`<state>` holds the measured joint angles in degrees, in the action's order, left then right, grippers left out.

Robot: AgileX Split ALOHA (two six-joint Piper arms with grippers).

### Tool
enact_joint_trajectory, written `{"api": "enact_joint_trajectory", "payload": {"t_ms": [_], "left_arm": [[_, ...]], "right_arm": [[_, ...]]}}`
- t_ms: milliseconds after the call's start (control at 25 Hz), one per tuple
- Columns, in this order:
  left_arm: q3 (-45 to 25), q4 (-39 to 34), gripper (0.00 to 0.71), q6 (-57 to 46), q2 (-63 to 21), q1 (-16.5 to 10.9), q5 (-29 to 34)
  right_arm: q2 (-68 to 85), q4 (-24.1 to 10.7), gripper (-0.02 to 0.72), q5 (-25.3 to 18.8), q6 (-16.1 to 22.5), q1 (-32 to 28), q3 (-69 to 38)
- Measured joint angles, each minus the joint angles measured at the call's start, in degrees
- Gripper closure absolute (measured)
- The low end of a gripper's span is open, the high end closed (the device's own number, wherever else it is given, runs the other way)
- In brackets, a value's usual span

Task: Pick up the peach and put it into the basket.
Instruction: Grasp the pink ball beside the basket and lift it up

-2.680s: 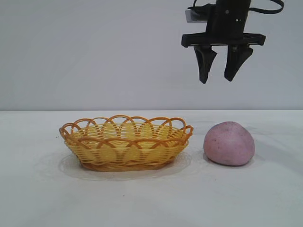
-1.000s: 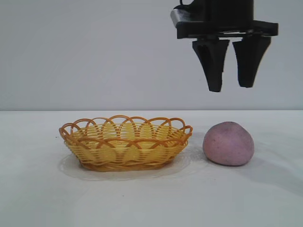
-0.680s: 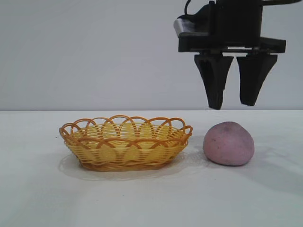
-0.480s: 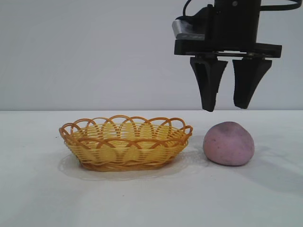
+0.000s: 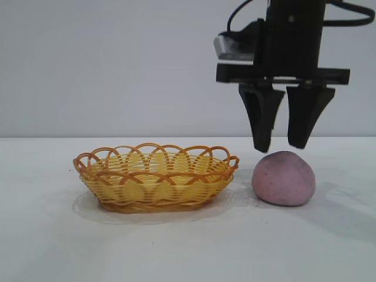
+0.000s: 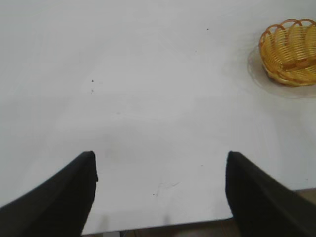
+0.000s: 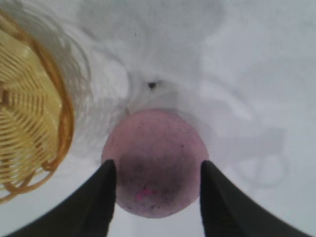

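Peach under the right tool

Peach (image 5: 284, 178) sits on the white desk (image 5: 188, 247), just beside the basket (image 5: 156, 177) and apart from it, on the side toward the right arm. Right tool (image 5: 281, 147) hangs directly above the peach, pointing straight down, its two dark fingers (image 5: 261, 117) spread with a gap between them. In the exterior view the fingertips are at the level of the peach's top; whether they touch it cannot be told. In the right wrist view the fingers (image 7: 94, 207) flank the peach (image 7: 154, 160) on either side, with the basket rim (image 7: 61, 123) close by. Nothing is held. The basket is empty. Left tool (image 6: 160, 197) is well away from the basket (image 6: 290, 52), angled down over bare desk (image 6: 148, 98), its fingers spread wide and holding nothing.
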<state>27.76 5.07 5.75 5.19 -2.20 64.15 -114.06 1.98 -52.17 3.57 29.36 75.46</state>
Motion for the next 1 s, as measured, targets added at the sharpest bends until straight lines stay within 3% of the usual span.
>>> {"api": "enact_joint_trajectory", "payload": {"t_ms": [120,200,320,720,1000], "left_arm": [[0.0,0.0,0.177,0.0,0.0,0.0,0.0],[0.0,0.0,0.177,0.0,0.0,0.0,0.0],[0.0,0.0,0.177,0.0,0.0,0.0,0.0],[0.0,0.0,0.177,0.0,0.0,0.0,0.0],[0.0,0.0,0.177,0.0,0.0,0.0,0.0]], "right_arm": [[-0.4,0.0,0.470,0.2,0.0,0.0,0.0],[-0.8,0.0,0.588,0.5,0.0,0.0,0.0],[-0.8,-0.4,0.703,0.6,0.0,0.0,0.0],[10.9,-2.3,0.703,-0.5,0.0,0.6,-0.1],[15.0,-2.5,0.703,1.1,0.0,8.2,-0.1]]}}
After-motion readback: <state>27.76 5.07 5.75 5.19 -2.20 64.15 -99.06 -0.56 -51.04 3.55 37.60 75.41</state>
